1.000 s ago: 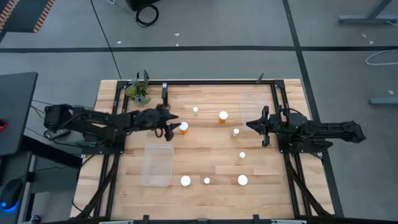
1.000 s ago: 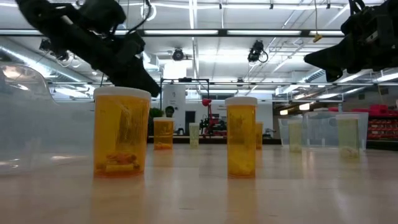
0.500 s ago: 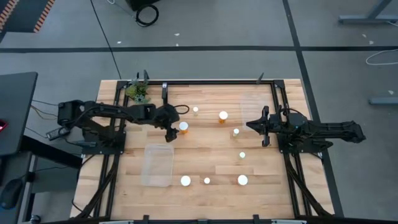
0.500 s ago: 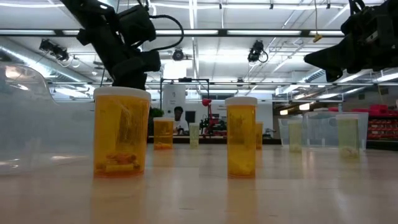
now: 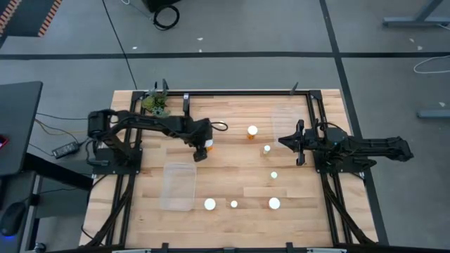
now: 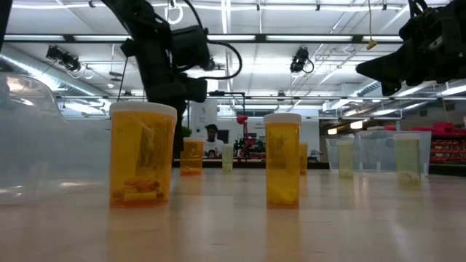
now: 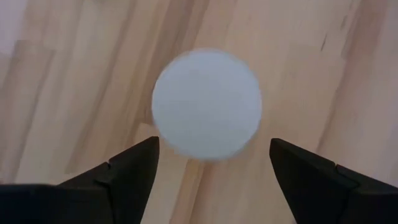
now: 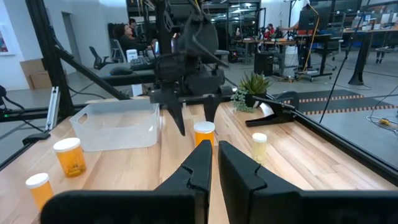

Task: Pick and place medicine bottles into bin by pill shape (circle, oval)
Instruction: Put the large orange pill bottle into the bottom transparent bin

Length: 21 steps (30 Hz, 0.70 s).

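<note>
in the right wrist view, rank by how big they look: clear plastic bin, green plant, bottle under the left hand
1. Clear plastic bin, largest.
2. Small green plant.
3. Amber white-capped medicine bottle under the left hand.
The plant looks clearly bigger than the bottle, though the plant sits farther away.

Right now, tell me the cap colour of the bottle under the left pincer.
White; the cap shows best in the left wrist view, between the open left pincer.

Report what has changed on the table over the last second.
The left gripper swung from beside the bottle to directly above it, pointing down with fingers open on either side of its white cap; nothing is gripped yet. The right gripper, the other bottles and the clear bin stayed put.
</note>
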{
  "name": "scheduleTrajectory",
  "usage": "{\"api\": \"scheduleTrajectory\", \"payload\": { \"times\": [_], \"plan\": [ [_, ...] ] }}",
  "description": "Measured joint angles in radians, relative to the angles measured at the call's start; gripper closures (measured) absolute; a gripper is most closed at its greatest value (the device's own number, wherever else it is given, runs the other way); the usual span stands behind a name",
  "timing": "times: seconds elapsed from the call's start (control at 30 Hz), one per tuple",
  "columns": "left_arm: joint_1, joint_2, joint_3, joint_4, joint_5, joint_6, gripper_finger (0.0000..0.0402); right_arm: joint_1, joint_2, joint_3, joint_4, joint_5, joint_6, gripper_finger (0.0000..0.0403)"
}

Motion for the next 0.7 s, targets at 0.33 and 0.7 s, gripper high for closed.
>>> {"api": "scheduleTrajectory", "payload": {
  "times": [0.33,0.7],
  "plan": [
    [0.014,0.156,0.162,-0.091,0.005,0.041,0.0085,0.000,0.000,0.000,0.000,0.000,0.000,0.0366],
    [0.039,0.233,0.212,-0.113,0.069,0.048,0.0089,0.000,0.000,0.000,-0.003,0.000,0.000,0.0366]
  ]
}}
